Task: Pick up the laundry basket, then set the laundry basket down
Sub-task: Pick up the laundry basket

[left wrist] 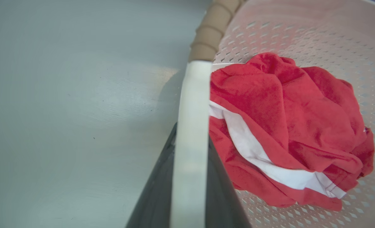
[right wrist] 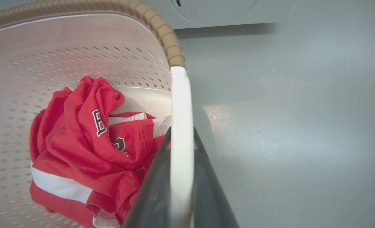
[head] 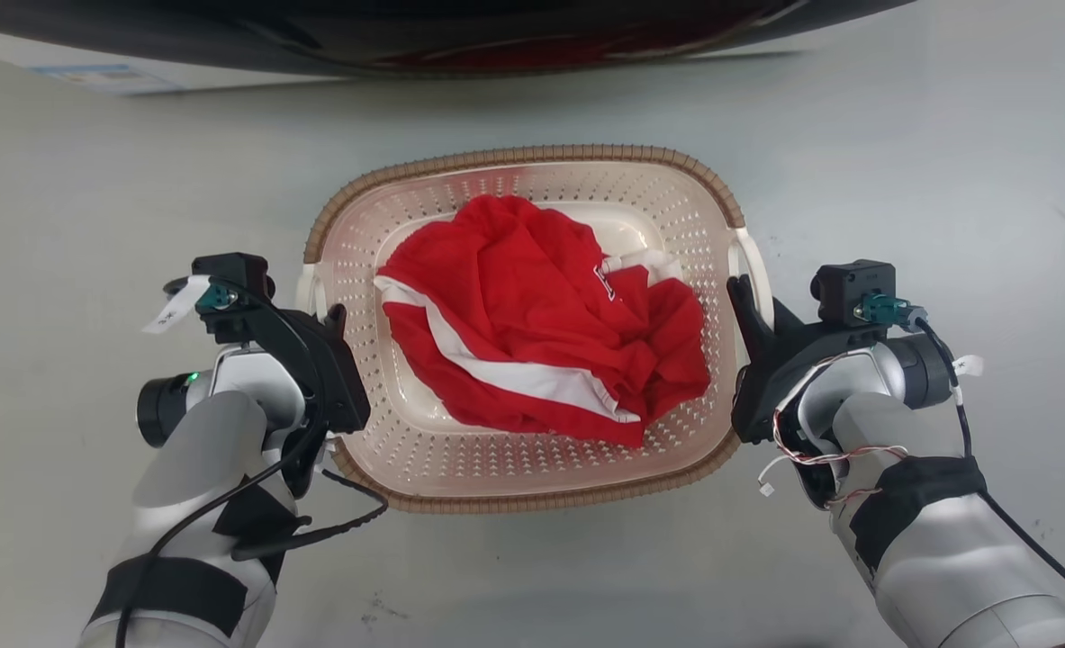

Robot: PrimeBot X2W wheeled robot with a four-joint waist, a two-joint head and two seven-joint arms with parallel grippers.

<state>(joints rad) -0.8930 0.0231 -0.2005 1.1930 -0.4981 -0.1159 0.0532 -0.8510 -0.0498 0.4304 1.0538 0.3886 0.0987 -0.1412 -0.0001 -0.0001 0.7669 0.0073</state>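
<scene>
Between the two grippers: the laundry basket, seen from above over the grey floor; it cannot be told whether its base rests on the floor or hangs just clear of it.
Left gripper: clamped on the left handle; in the left wrist view the white strip runs up between its dark fingers.
Right gripper: clamped likewise on the right handle, with a finger pressed to each side of it.
Load: one crumpled red garment with white stripes, lying about the middle of the basket's bottom.
Weight: judged light, being thin perforated plastic plus a single piece of cloth.
Stiffness: the walls probably flex a little, while the brown woven-look rim looks firmer.
Slipperiness: the handles are narrow and smooth, so they could slide between the fingers if the grip slackens.
Where to hold: the two side handles, near their middles; a one-sided hold would likely tip the basket.
Handling: both arms would need to travel level and together, since pulling apart or squeezing inward could bend the shell.
Fragility: low; the garment should stay in unless the basket tilts steeply.
</scene>
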